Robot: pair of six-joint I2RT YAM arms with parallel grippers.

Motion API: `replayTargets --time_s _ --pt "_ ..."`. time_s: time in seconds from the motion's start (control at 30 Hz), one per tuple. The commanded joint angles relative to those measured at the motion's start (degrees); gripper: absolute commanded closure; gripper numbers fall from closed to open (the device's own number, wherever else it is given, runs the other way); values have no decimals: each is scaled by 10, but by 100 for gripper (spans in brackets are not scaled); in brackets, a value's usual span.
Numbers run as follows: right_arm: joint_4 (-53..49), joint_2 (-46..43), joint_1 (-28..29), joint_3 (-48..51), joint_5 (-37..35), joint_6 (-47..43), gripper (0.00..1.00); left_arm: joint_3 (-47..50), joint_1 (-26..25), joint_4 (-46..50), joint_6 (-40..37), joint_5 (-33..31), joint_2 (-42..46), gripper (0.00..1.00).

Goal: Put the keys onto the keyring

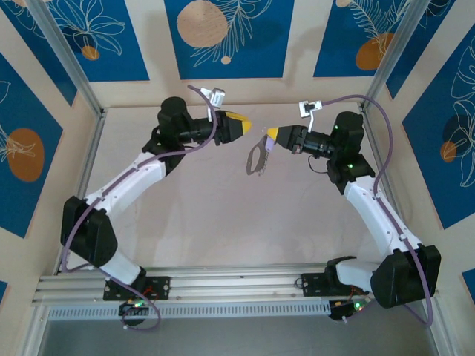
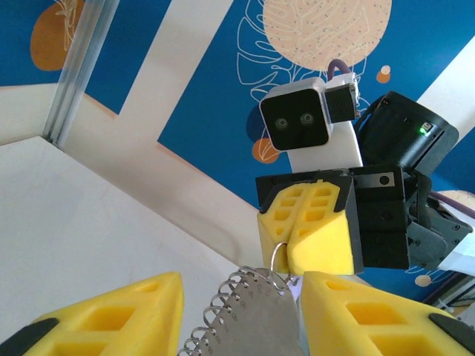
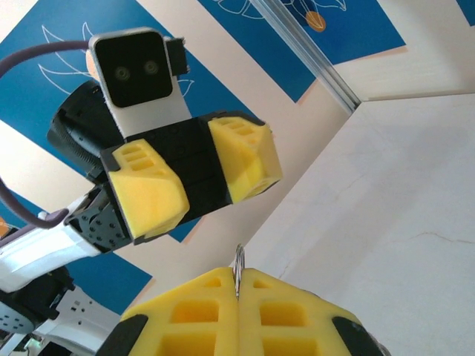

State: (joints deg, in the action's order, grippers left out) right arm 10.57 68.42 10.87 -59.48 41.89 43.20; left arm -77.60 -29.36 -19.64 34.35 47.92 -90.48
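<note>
Right fingers (image 3: 289,311) pinch keyring (image 1: 256,159) aloft; left fingers (image 2: 111,319) part-spread, empty, short of it. Step: steadying keyring. Next: left must close squarely.

Place: a robot test cell in a lab (nothing homely about it).
Frame: bare aluminium rail (image 1: 237,278) along the near edge, with an aluminium upright (image 1: 67,55) in the far left corner.
Walls: panels (image 1: 223,37) printed with blue leaf-and-disc patterns close in the left, far and right sides.
Work surface: plain pale table (image 1: 208,222).
Machinery: left arm (image 1: 126,189) and right arm (image 1: 378,215) bolted to the near rail, with a lilac cable (image 1: 386,126) looped along each.
Tooling: blocky yellow fingers on the left gripper (image 1: 249,124) and right gripper (image 1: 271,134), with a small camera (image 1: 215,95) at the wrist.
</note>
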Motion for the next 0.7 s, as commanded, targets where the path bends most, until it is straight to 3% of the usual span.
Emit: replayTargets --time_s 0.0,0.67 --pt "-1 -14 -10 -5 37 -12 100 -41 3 13 2 35 -22 55" --pt "-8 96 -26 -123 123 -34 100 -142 27 21 9 154 -81 50"
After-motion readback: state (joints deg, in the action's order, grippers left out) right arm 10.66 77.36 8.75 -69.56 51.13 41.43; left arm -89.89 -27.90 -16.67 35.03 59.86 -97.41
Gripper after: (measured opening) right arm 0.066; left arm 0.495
